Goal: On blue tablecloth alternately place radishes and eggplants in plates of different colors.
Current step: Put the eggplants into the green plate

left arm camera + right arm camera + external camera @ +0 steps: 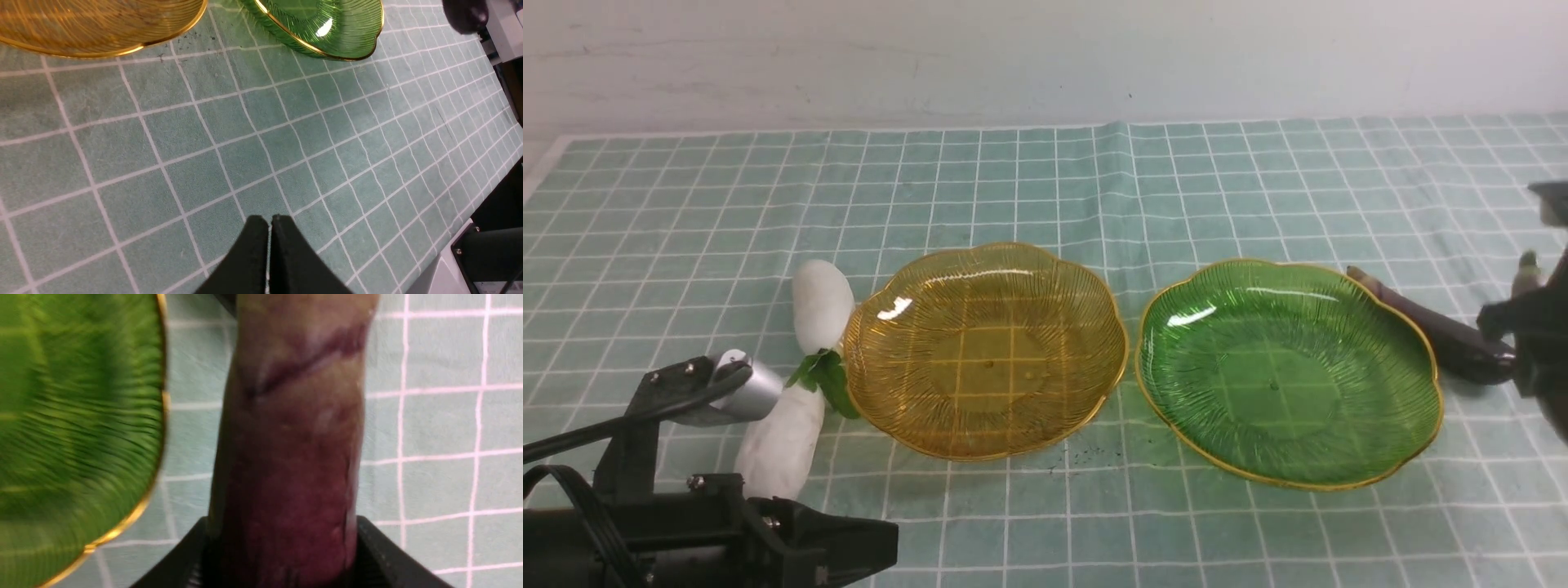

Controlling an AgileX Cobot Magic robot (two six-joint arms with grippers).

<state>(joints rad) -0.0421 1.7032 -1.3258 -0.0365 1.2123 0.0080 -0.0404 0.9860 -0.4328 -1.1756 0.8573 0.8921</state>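
On the blue tablecloth (1045, 188) an amber-yellow plate (984, 351) and a green plate (1286, 371) lie side by side, both bare. Two white radishes (822, 304) (783, 445) lie end to end left of the amber plate, green sprigs meeting. A dark eggplant (1437, 327) lies just right of the green plate. My right gripper (1515, 343) holds a second eggplant above the cloth. In the right wrist view both fingers press the second eggplant (294, 437), beside the green plate's rim (73, 416). My left gripper (269, 220) is shut and holds nothing, low at the front left (882, 547).
A pale wall runs behind the cloth. The cloth's left edge shows at the far back left. Small dark specks (1078, 457) mark the cloth between the plates' near rims. The robot's black-and-white base (490, 249) borders the cloth's near edge.
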